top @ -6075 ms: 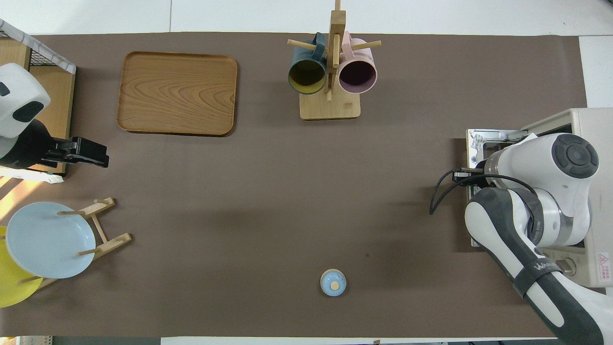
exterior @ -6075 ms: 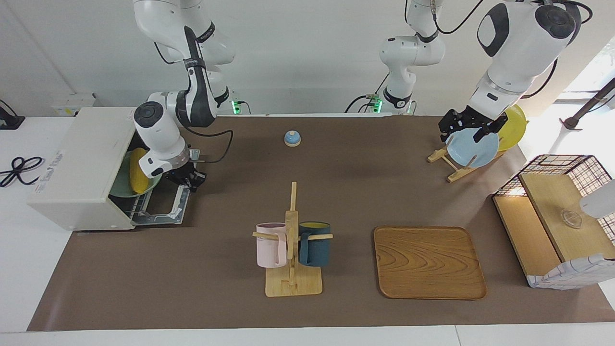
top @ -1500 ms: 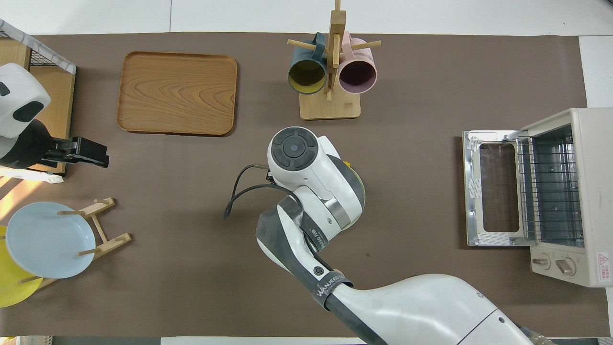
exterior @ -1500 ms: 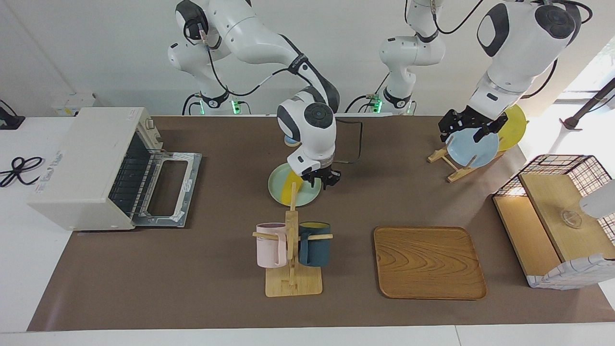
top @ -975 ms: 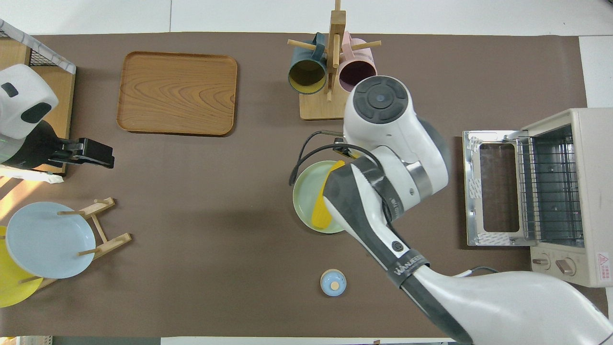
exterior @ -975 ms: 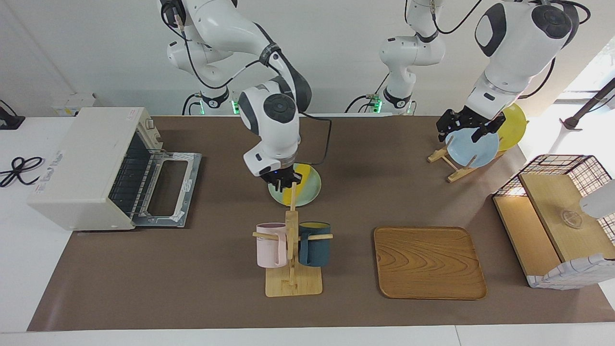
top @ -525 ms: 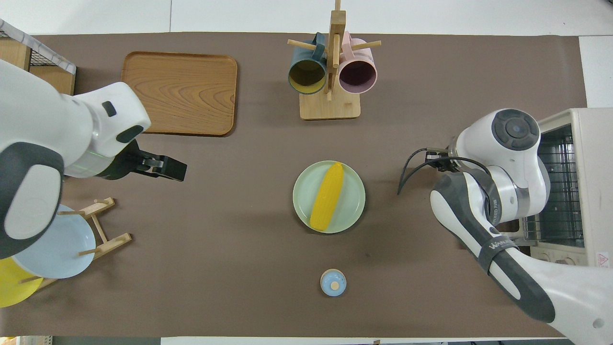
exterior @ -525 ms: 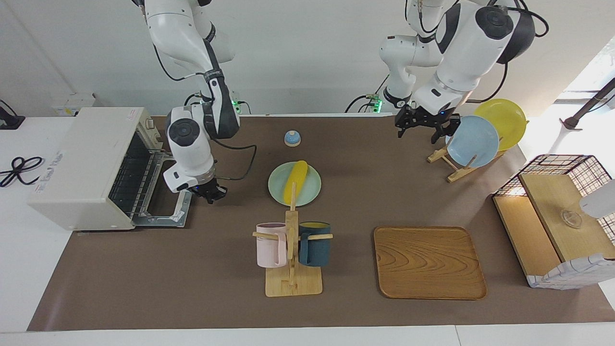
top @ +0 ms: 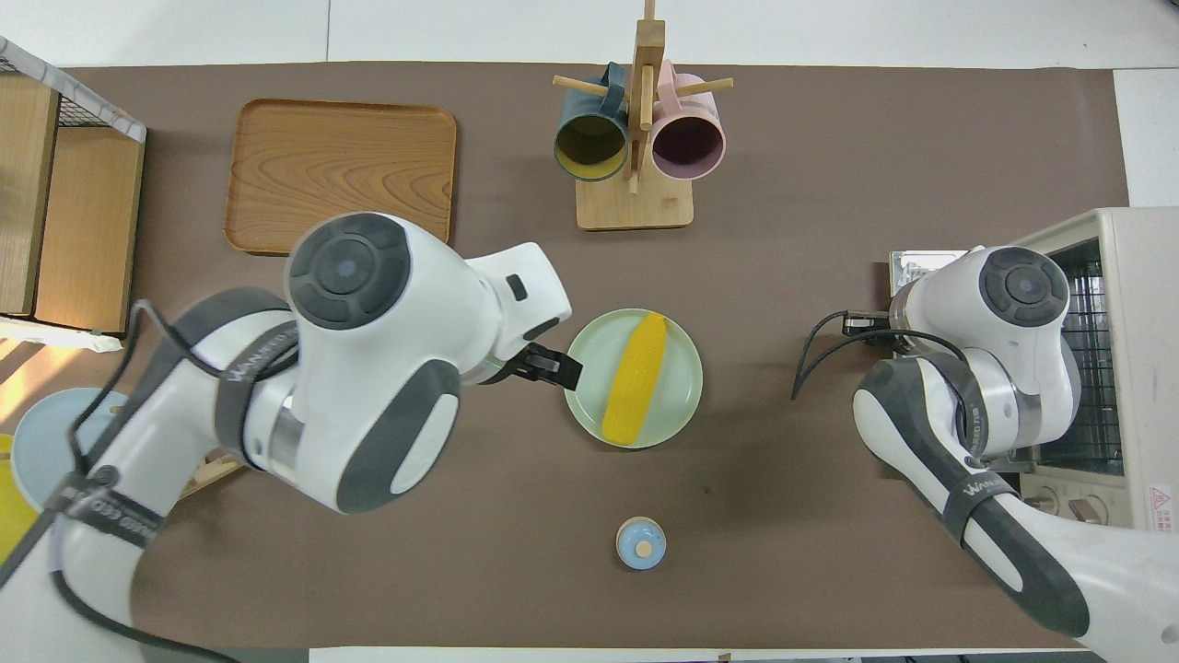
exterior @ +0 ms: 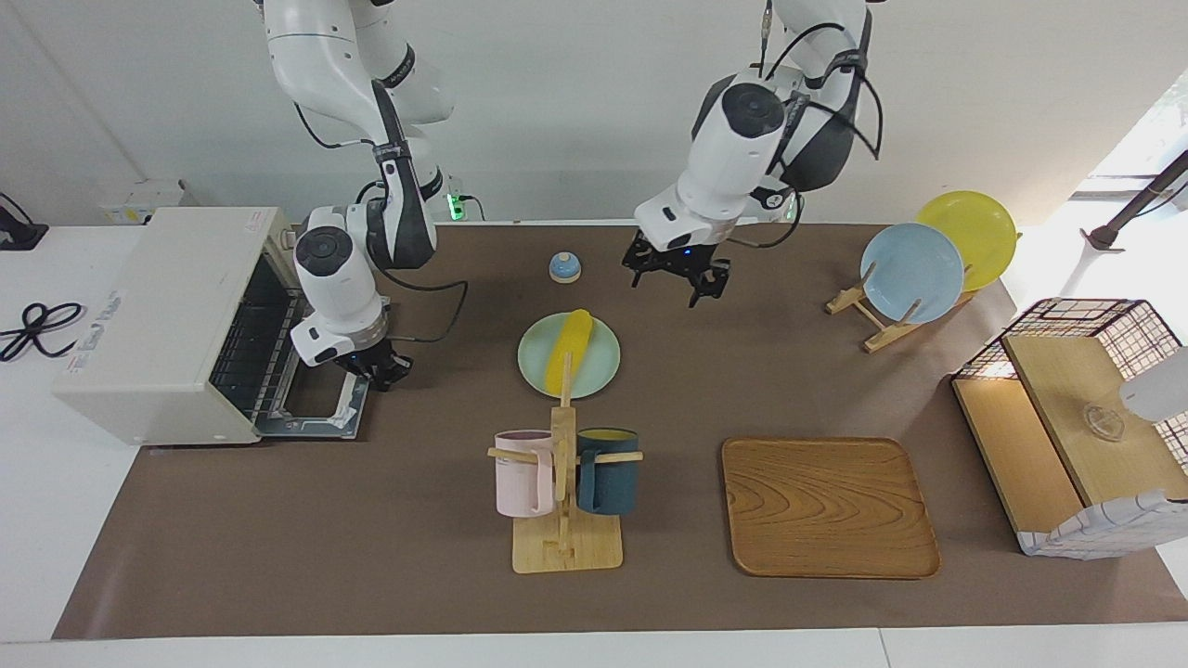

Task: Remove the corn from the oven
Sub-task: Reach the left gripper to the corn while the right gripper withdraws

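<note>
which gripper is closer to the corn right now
Left. The left gripper hangs open over the table beside the green plate that holds the corn; the right gripper is shut at the open oven door.

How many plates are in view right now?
3. A pale green plate mid-table carries the corn. A blue plate and a yellow plate stand in the wooden rack toward the left arm's end. None appear hidden.

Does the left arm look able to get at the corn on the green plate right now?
Probably yes. The left gripper is open, in the air beside the green plate, and nothing covers the corn.
</note>
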`<state>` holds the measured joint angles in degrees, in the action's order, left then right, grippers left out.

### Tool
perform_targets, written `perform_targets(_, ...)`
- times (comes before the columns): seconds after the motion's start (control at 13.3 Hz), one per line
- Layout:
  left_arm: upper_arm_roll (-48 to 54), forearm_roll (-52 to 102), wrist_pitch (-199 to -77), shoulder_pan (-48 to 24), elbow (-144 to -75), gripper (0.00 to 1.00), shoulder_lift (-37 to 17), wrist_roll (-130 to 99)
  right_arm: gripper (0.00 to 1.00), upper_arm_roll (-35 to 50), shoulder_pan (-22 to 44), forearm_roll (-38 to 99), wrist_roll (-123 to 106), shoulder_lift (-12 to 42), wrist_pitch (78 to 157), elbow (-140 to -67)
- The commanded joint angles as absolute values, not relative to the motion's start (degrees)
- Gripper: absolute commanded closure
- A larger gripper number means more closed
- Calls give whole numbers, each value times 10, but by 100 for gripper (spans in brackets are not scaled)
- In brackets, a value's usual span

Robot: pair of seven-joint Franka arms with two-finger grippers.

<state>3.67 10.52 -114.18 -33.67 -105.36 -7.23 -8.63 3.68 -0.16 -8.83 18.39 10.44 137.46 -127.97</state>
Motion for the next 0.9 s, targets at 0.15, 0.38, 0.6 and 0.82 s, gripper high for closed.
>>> perform_targets(0.15,25,145,-1224,-406,-1029,0,-153,-107,100,38,-21,-174,175,91,1290,-1258)
perform_targets(0.38,23,138,-1230,-423,-959,0,-236,-126,100,39,-22,-230,171,88,1226,-1220)
perform_targets(0.6,22,125,-1260,-431,-959,0,-263,-132,100,38,-25,-234,128,62,1162,-1187)
perform_targets(0.82,22,123,-1293,-442,-987,0,-265,-157,100,38,-51,-232,47,38,1108,-1148)
